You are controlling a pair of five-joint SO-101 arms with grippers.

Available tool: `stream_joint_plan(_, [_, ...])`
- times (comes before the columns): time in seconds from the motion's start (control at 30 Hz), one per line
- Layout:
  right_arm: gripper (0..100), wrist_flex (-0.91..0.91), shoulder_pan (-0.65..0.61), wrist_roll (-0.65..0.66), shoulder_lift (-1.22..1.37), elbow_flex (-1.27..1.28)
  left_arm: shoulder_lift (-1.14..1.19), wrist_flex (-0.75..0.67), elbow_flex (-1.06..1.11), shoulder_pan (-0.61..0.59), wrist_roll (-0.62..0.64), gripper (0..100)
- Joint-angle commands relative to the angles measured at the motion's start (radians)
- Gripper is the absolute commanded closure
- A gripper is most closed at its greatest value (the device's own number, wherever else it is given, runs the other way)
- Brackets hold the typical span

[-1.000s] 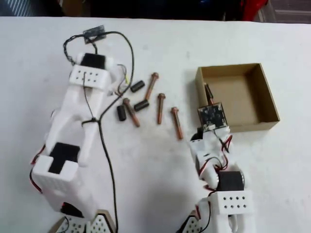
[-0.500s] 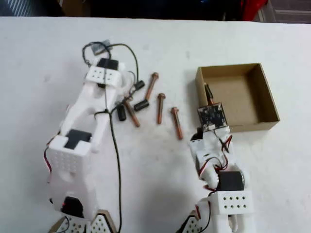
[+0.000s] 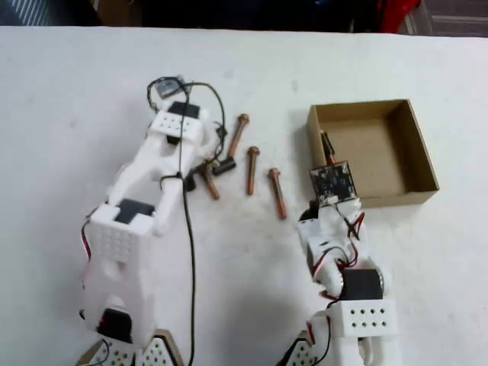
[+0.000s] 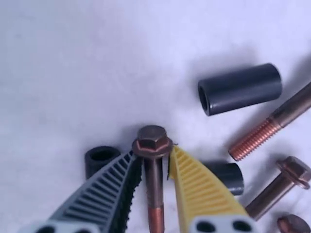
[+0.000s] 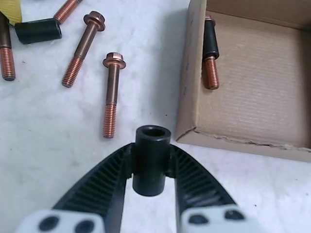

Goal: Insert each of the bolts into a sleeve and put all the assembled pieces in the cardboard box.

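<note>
The left gripper (image 4: 153, 156) is down at the white table (image 3: 381, 61) with its grey and yellow fingers (image 4: 187, 187) only narrowly parted, one on each side of the shank of a copper bolt (image 4: 152, 167) that lies flat between them. The bolt's hex head sits just past the fingertips, and a thin dark gap shows along the yellow finger. Close around it are three loose sleeves: one lying on its side (image 4: 240, 89), one with its bore facing up (image 4: 102, 158) just beside the grey finger, and one partly hidden behind the yellow finger (image 4: 228, 175). The right gripper (image 5: 152, 154) is closed on a black sleeve (image 5: 152, 141), held on end with its open bore towards the wrist camera, above the table just outside the near corner of the cardboard box (image 5: 190, 73). Inside the box, against its wall, lies one assembled piece (image 5: 210, 51), a bolt pushed through a sleeve. Three more bolts (image 3: 251, 169) lie loose on the table between the two arms.
</note>
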Motion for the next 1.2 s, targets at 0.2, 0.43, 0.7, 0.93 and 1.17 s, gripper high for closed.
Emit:
stream_joint_plan(0.2, [97.9, -0.018, -0.004, -0.002, -0.015, -0.009, -0.002, -0.015, -0.038, -0.035, 0.006, 88])
stream_joint_plan(0.43, [97.9, -0.018, -0.004, -0.002, -0.015, -0.009, -0.004, 0.038, -0.040, -0.050, -0.049, 97])
stream_joint_plan(0.7, [97.8, -0.024, -0.005, -0.002, -0.015, 0.002, -0.010, 0.101, -0.040, -0.050, -0.232, 98])
stream_joint_plan(0.93, [98.0, -0.024, -0.005, -0.002, -0.015, 0.002, -0.015, 0.215, -0.123, 0.012, -0.493, 98])
stream_joint_plan(1.17, [98.0, -0.024, -0.005, -0.002, -0.015, 0.002, -0.015, 0.393, -0.310, 0.041, -0.635, 98])
